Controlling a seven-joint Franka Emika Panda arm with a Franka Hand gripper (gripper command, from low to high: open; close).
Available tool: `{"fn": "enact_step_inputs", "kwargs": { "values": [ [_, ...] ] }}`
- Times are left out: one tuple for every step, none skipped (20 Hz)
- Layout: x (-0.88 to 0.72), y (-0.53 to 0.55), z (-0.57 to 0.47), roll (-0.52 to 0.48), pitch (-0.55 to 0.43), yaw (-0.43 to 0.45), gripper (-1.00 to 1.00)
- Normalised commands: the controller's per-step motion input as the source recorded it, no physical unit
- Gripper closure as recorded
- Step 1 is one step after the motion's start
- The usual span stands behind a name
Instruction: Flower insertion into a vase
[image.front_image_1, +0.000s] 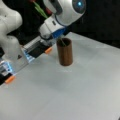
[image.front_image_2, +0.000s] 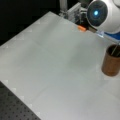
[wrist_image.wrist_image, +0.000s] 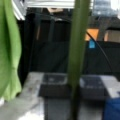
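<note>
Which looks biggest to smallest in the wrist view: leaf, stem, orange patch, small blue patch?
1. Green leaf at the left edge, though it is close to the camera, so this is apparent size only.
2. Flower stem, running top to bottom.
3. Orange patch.
4. Small blue patch.

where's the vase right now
In both front views the vase stands upright on the white table, right under the gripper, a thin stem in its mouth.

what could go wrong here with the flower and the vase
The stem enters the vase at a slant against the near rim, so a sideways pull might tip the tall, narrow vase. The gripper sits close beside the vase mouth and could knock it. The leaves stick out high above, so the top-heavy flower may lean or drag out.
</note>
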Motion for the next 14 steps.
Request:
{"fn": "enact_step_inputs", "kwargs": {
  "values": [
    [0.38, 0.02, -0.17, -0.188, 0.137, 0.128, 1.0],
    [0.38, 0.0, -0.18, -0.182, 0.121, 0.135, 1.0],
    [0.36, 0.0, -0.17, -0.18, 0.114, 0.135, 1.0],
    [0.36, -0.01, -0.17, -0.178, 0.095, 0.143, 1.0],
    [0.34, -0.02, -0.17, -0.176, 0.081, 0.146, 1.0],
    [0.33, -0.02, -0.15, -0.173, 0.076, 0.146, 1.0],
    [0.32, -0.02, -0.16, -0.171, 0.068, 0.145, 1.0],
    [0.33, -0.02, -0.18, -0.17, 0.057, 0.147, 1.0],
    [0.35, -0.01, -0.19, -0.167, 0.053, 0.146, 1.0],
    [0.35, 0.0, -0.18, -0.161, 0.055, 0.144, 1.0],
    [0.36, 0.0, -0.19, -0.159, 0.058, 0.144, 1.0],
    [0.37, 0.01, -0.19, -0.152, 0.062, 0.143, 1.0],
    [0.38, 0.02, -0.2, -0.145, 0.065, 0.141, 1.0],
    [0.38, 0.03, -0.19, -0.14, 0.072, 0.14, 1.0]
  ]
}}
